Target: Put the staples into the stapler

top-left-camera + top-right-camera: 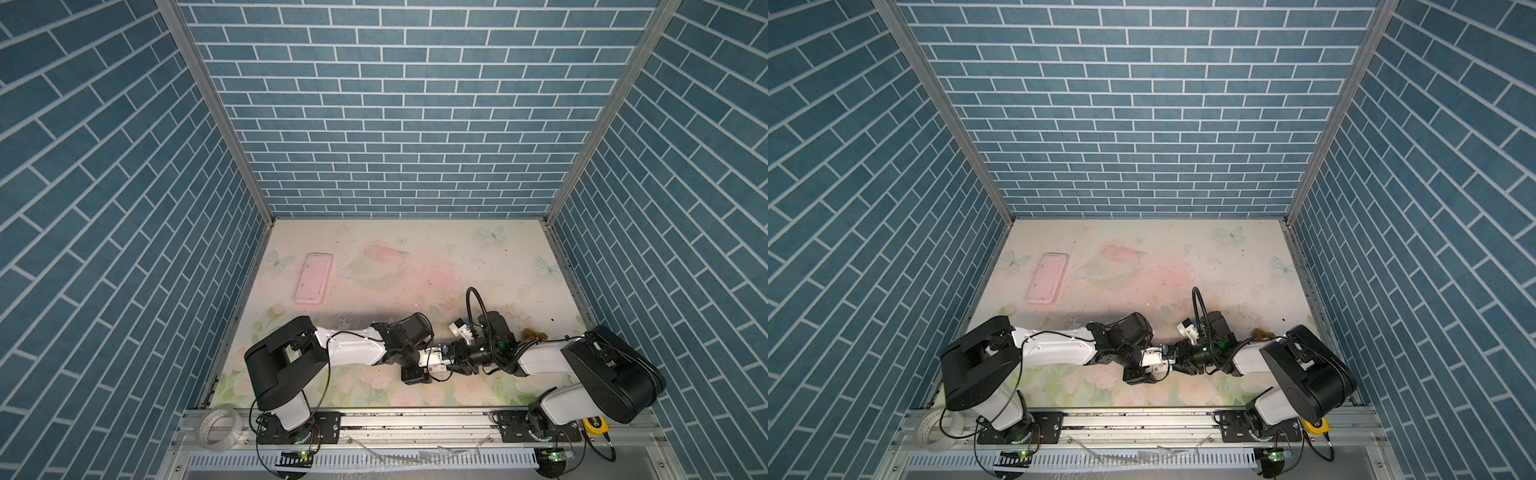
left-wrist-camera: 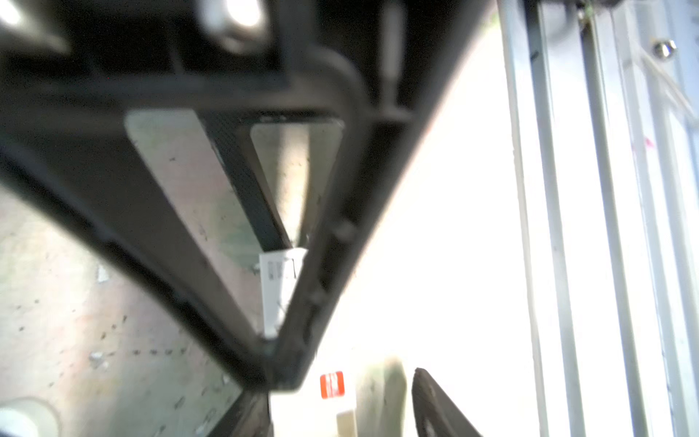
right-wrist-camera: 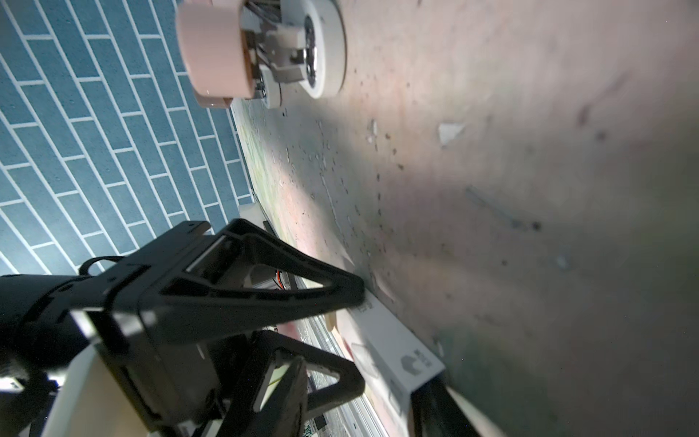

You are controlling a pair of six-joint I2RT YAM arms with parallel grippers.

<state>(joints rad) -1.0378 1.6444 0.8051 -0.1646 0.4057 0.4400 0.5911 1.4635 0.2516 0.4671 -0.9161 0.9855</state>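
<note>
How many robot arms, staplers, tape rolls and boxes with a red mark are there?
Arms: 2 (left arm, right arm)
Stapler: 1
Tape roll: 1
Red-marked box: 1
Total: 5

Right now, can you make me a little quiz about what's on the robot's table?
1. True or false: the pink case lies flat on the left side of the table.
2. What sits where the left arm and the right arm meet?
A) a banana
B) a white sleeve with a red square mark
C) a cup
3. Fill in: the yellow tape measure lies by the base of the ___ arm.

Key: 1 true; 2 B; 3 right.
</note>
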